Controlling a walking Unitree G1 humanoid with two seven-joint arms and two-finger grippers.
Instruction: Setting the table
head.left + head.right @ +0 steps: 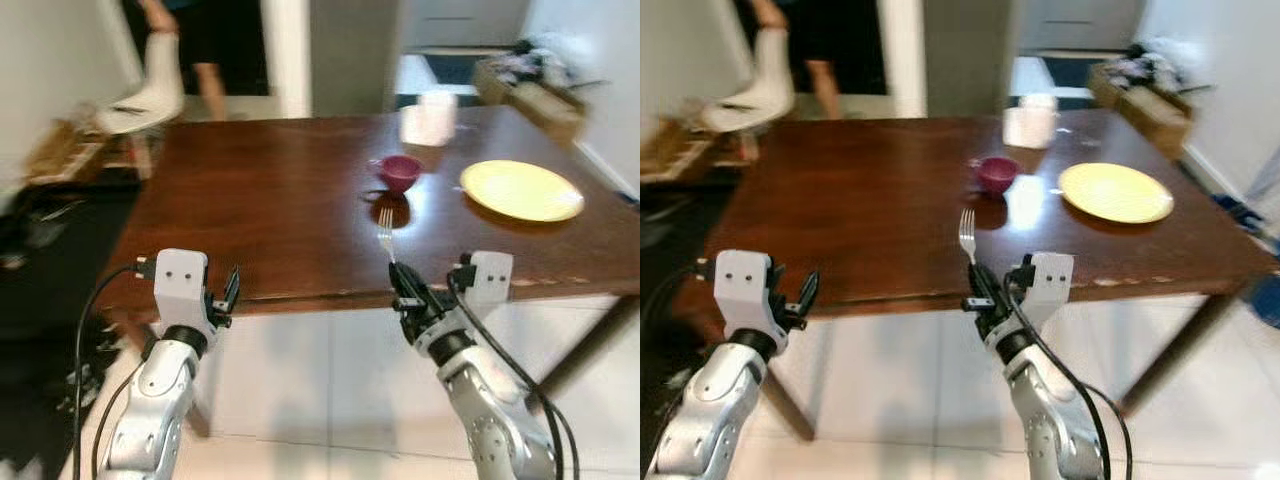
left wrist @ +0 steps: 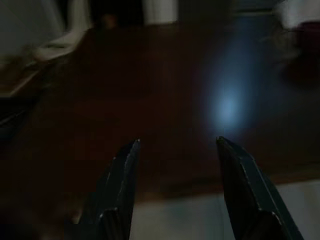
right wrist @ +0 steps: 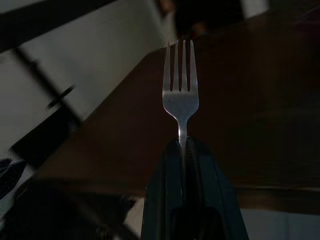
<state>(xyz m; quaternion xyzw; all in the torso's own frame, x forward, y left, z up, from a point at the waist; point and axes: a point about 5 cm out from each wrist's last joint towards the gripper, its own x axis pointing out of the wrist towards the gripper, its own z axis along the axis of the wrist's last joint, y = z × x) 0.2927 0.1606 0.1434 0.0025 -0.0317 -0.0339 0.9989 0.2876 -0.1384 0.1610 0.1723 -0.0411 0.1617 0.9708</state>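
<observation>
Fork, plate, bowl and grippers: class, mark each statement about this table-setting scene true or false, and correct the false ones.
1. The right gripper holds a fork with its tines pointing away from the gripper. True.
2. The yellow plate has food on it. False: it looks bare.
3. The left gripper is shut on a spoon. False: its fingers are open and hold nothing.
4. A small purple bowl stands on the wooden table, to the robot's left of the plate. True.
5. The fork already lies beside the plate. False: it is held up near the table's near edge.
</observation>
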